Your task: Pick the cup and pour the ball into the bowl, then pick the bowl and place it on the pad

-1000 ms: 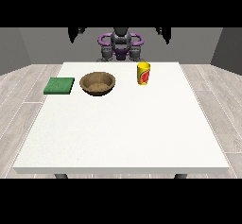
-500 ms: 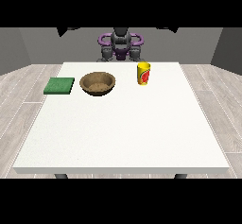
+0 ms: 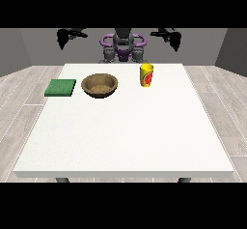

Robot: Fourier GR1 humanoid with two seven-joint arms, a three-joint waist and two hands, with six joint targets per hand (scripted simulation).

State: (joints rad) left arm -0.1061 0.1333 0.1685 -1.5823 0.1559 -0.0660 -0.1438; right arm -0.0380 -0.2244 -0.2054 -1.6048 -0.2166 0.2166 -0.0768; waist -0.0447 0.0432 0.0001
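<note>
While both hands (image 3: 64, 36) (image 3: 172, 37) are held raised at upper left and right though lower than before, finger state cannot be told. Nothing is grasped yet: cup (image 3: 146, 75) upper centre-right, bowl (image 3: 100, 84) beside, pad (image 3: 61, 87) left.

white table (image 3: 125, 136) | pale wood-plank floor (image 3: 24, 85) | grey wall (image 3: 19, 49)

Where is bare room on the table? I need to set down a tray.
The whole near half of the table, in front of the pad, bowl and cup, is bare. Those three crowd the far edge.
</note>
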